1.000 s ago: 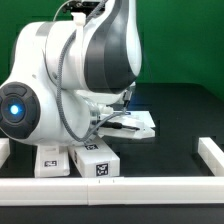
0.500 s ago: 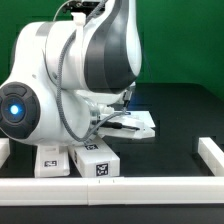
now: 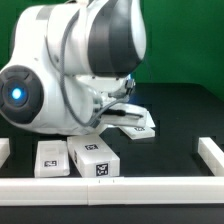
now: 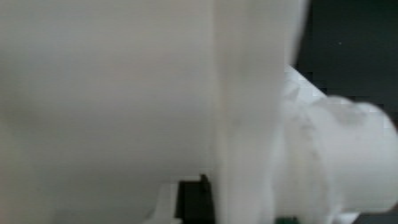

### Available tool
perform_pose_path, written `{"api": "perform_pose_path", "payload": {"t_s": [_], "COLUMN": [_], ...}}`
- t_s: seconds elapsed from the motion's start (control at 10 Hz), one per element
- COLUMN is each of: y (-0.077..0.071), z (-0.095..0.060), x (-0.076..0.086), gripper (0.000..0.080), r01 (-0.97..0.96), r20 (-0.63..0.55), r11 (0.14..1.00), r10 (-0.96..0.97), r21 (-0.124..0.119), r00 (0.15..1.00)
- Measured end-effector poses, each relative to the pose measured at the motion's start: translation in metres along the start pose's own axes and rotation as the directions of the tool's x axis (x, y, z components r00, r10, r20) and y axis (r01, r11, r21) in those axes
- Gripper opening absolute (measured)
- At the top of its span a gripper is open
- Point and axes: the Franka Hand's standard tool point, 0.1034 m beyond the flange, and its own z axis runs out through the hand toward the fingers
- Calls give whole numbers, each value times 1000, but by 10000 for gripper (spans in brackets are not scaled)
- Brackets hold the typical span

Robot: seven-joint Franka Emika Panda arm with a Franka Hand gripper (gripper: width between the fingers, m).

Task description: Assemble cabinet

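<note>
A white tagged part, apparently the cabinet (image 3: 138, 126), lies on the black table at mid-right, its left end hidden behind my arm. My gripper (image 3: 117, 112) hangs low at that hidden end, and its fingers are not clearly seen. Two small white tagged blocks (image 3: 49, 159) (image 3: 96, 160) stand side by side near the front. The wrist view is filled by a blurred white surface (image 4: 125, 100) very close to the camera, with a rounded white piece (image 4: 338, 130) beside it. I cannot tell whether the jaws hold anything.
A white rail (image 3: 130, 186) runs along the table's front edge, with white end pieces at the exterior view's right (image 3: 210, 152) and left (image 3: 4, 150). My bulky arm (image 3: 70, 70) hides most of the left half. A green wall stands behind.
My arm has swung and lifted a little, its upper body shifting toward the exterior view's right. The white part and the two blocks stay about where they were.
</note>
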Motion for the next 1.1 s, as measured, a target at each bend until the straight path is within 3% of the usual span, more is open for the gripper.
{"api": "perform_pose_path", "payload": {"t_s": [0.1, 0.2, 0.3, 0.4, 0.5, 0.6, 0.7, 0.8, 0.9, 1.0, 1.1], "y": [-6, -18, -35, -44, -46, -47, -50, -63, -92, -108, -107], "z": [-11, -15, -13, -11, -9, -7, -4, -2, 2, 3, 6], "x": [-12, -25, -36, -41, -41, -40, -40, -39, -42, -45, -45], "gripper": [29, 29, 29, 29, 29, 29, 29, 29, 29, 29, 29], "r01": [8, 13, 43, 60, 61, 61, 62, 24, 17, 30, 47], "r20": [-18, -40, -52, -75, -75, -74, -73, -107, -156, -181, -152], "r11": [1000, 995, 986, 972, 957, 932, 909, 895, 881, 842, 790], "r10": [-9, -17, -52, -79, -86, -93, -100, -79, -103, -150, -176], "r21": [-14, -98, -160, -229, -284, -357, -413, -445, -474, -539, -612], "r00": [1000, 999, 997, 994, 993, 993, 992, 991, 982, 972, 973]}}
